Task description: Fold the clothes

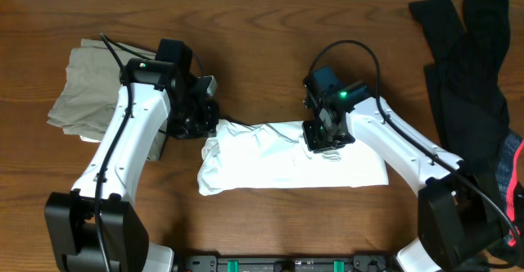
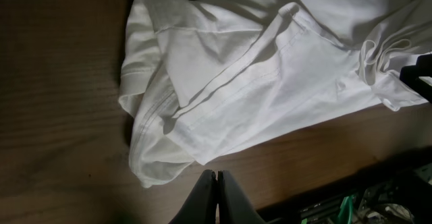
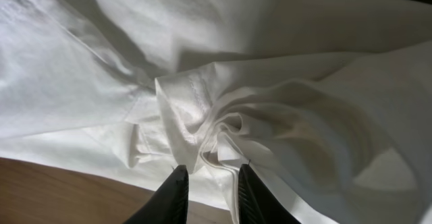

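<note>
A white T-shirt (image 1: 286, 164) lies folded into a wide band across the middle of the table. My left gripper (image 2: 216, 177) is shut with nothing in it, hovering over bare wood just off the shirt's crumpled left end (image 2: 155, 156). My right gripper (image 3: 211, 172) hangs over the shirt's upper right part (image 1: 325, 138). Its jaws stand a little apart above a bunched fold with a stitched hem (image 3: 202, 126), and cloth lies under the gap. A grey-olive garment (image 1: 86, 88) lies folded at the far left. A black garment (image 1: 467, 67) is spread at the far right.
A red and blue piece of cloth (image 1: 512, 170) lies at the right edge beside the black garment. The arms' black bases (image 1: 90, 231) stand at the near edge, with a dark rail (image 1: 286, 264) between them. Bare wood shows behind the shirt.
</note>
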Robot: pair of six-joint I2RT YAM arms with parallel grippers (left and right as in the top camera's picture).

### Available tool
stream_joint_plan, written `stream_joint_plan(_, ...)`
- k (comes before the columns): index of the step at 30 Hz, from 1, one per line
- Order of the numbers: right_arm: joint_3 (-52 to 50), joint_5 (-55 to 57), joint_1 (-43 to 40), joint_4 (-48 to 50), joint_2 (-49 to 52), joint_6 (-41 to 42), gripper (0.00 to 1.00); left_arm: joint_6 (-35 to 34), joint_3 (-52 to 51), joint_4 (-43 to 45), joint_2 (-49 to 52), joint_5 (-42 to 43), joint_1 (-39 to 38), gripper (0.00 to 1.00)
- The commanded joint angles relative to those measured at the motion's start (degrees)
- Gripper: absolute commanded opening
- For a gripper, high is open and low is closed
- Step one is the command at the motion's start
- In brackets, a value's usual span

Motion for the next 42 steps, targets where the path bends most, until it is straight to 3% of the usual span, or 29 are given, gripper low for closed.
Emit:
stream_joint_plan(1, 0.83, 0.52, 0.42, 0.37, -4.74, 0.52, 0.24, 0.15, 0.37, 0.02, -0.31, -0.26, 0.31, 0.06)
stream_joint_plan(6, 0.83, 6.45, 0.00, 0.55, -11.19, 0.57, 0.24, 0.15, 0.37, 0.02, -0.28, -0.26, 0.31, 0.06)
stream_joint_plan(11, 0.81, 11.54, -2.27, 2.38, -15.06, 0.57, 0.17, 0.15, 0.37, 0.07, -0.28, -0.26, 0.31, 0.06)
stream_joint_plan(24, 0.59, 14.88, -6.78, 2.38, -4.00, 3.74, 0.12, 0.17, 0.35, -0.20, -0.28, -0.28, 0.31, 0.06)
stream_joint_plan(28, 0.59, 17.73, -6.80, 2.08, -2.97, 6.97, 0.13, 0.17, 0.35, -0.20, -0.28, -0.26, 0.31, 0.06)
stream_joint_plan(42, -2.54, 15.85, -6.45, 5.88, -2.73, 6.78, 0.13, 0.15, 0.35, -0.20, -0.28, -0.26, 0.31, 0.06)
